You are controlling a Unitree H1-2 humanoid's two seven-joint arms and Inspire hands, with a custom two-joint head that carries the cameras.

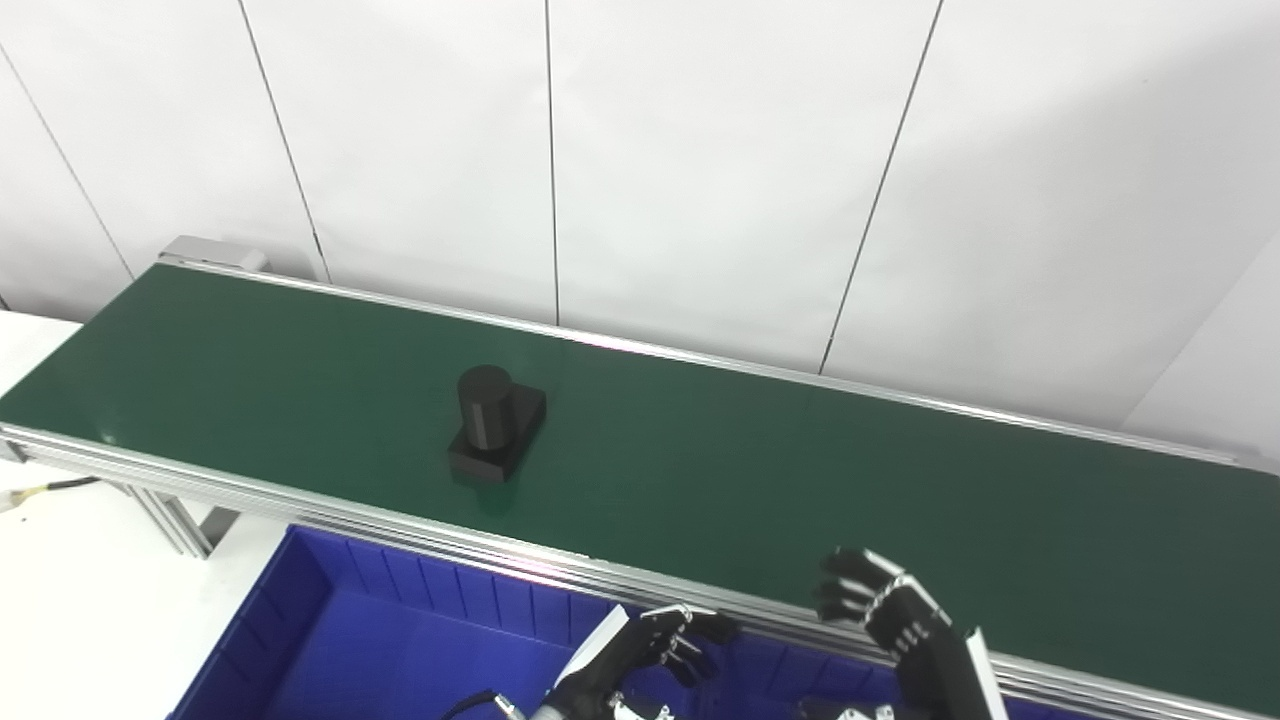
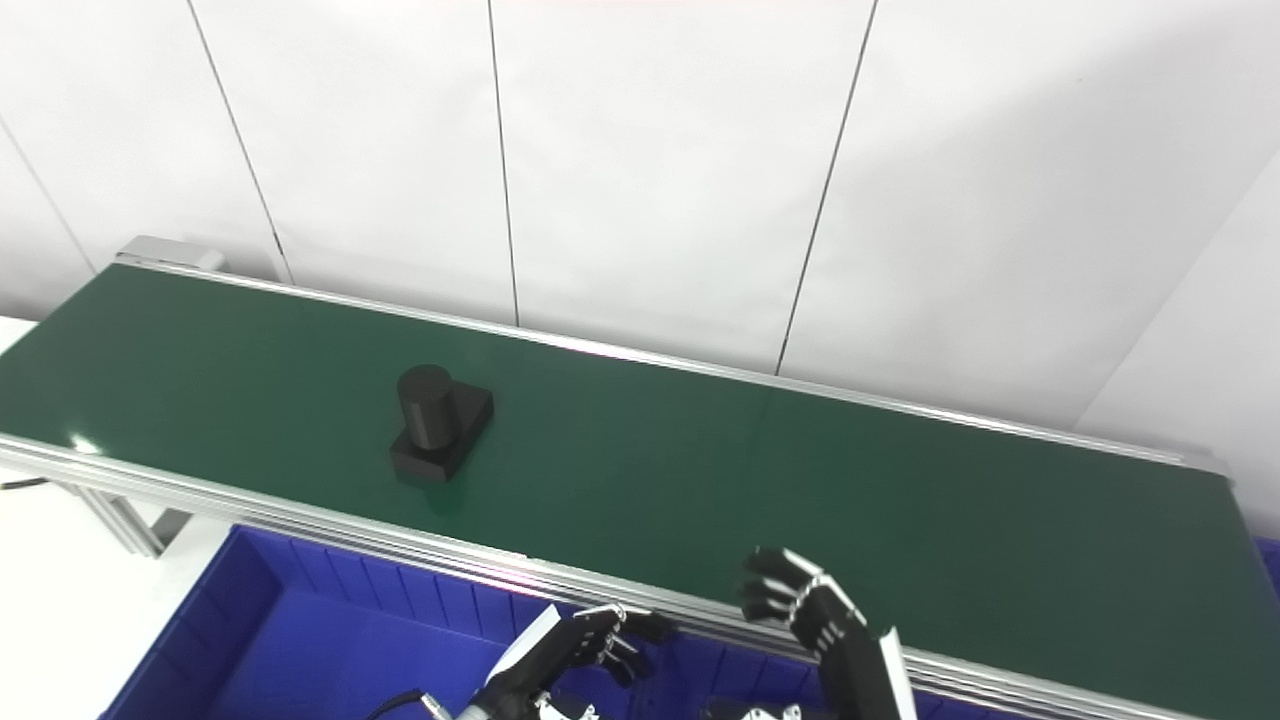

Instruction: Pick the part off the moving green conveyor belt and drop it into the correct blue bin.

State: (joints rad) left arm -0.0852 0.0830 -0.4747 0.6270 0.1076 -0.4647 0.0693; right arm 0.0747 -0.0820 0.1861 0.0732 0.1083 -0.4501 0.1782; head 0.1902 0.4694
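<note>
Both robot hands point(image 1: 650, 655) point(image 1: 885, 605) hover empty, fingers apart, above blue bin point(image 1: 330, 620); part point(image 1: 495, 425) rides belt point(image 1: 800, 480).

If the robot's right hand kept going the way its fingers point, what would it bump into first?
Probably only bare green belt. The right hand points up-left, toward the black part, which sits far off; depth is uncertain.

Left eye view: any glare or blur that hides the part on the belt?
Left eye view: part sharp, its black faces blend together; thin glare streaks run along the belt rails only. Right eye view: same, plus a small bright spot at the belt's left near edge.
</note>
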